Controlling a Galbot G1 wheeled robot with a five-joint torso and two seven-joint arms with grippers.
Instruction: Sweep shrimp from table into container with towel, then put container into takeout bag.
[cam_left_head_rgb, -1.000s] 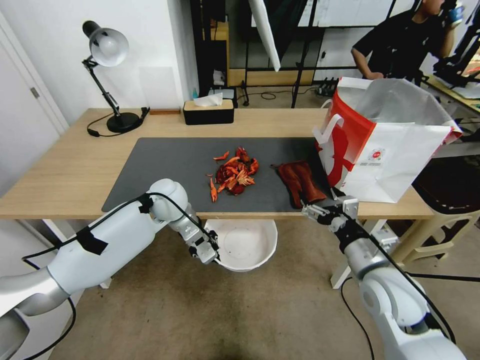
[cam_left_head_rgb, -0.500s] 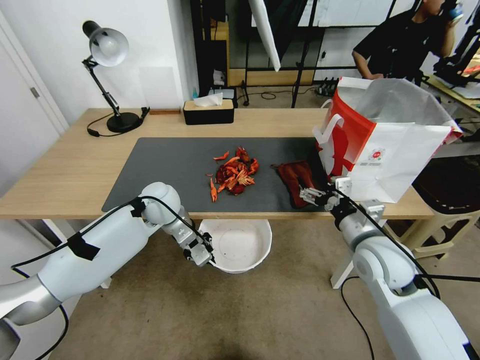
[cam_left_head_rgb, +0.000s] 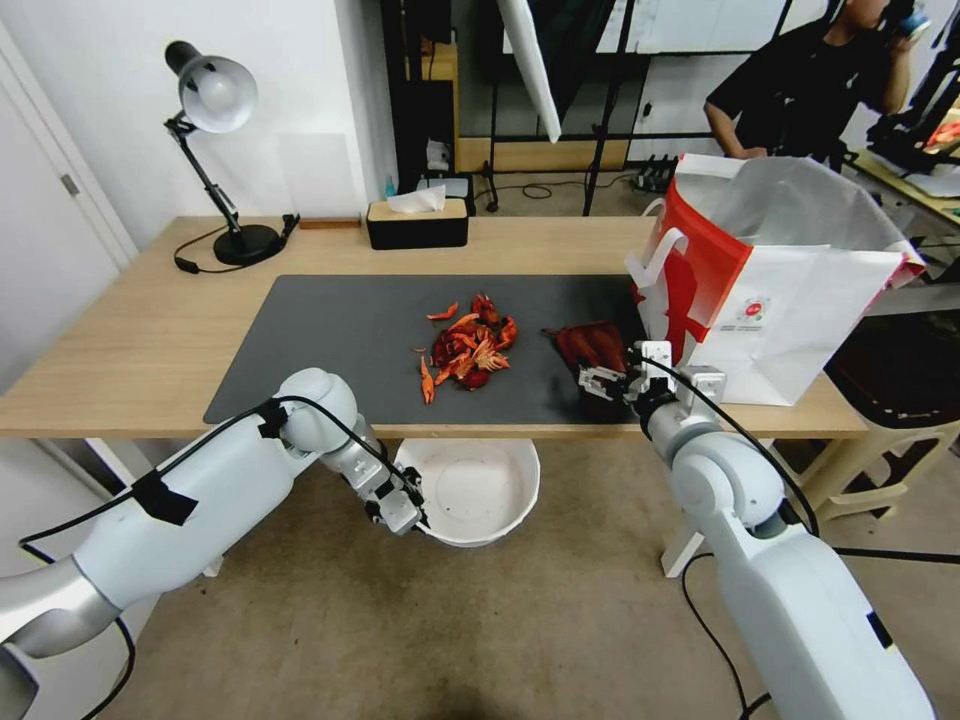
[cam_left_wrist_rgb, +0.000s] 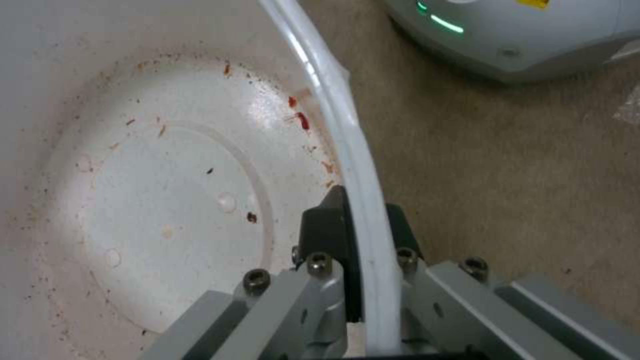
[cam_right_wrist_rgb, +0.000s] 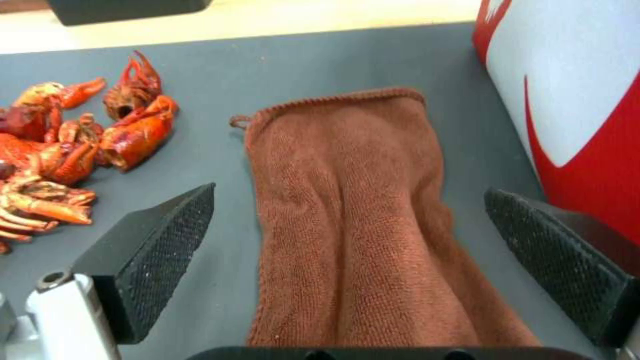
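Right gripper jaws apart, straddling rust-brown towel (soft, limp: pinch mid-fold); left gripper clamped on white bowl rim below table edge

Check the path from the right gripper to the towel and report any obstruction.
Nothing visible blocks it. The right gripper is open, its fingers on either side of the towel on the mat. The shrimp lie off to one side, the takeout bag to the other.

shrimp left of towel | takeout bag right, on table
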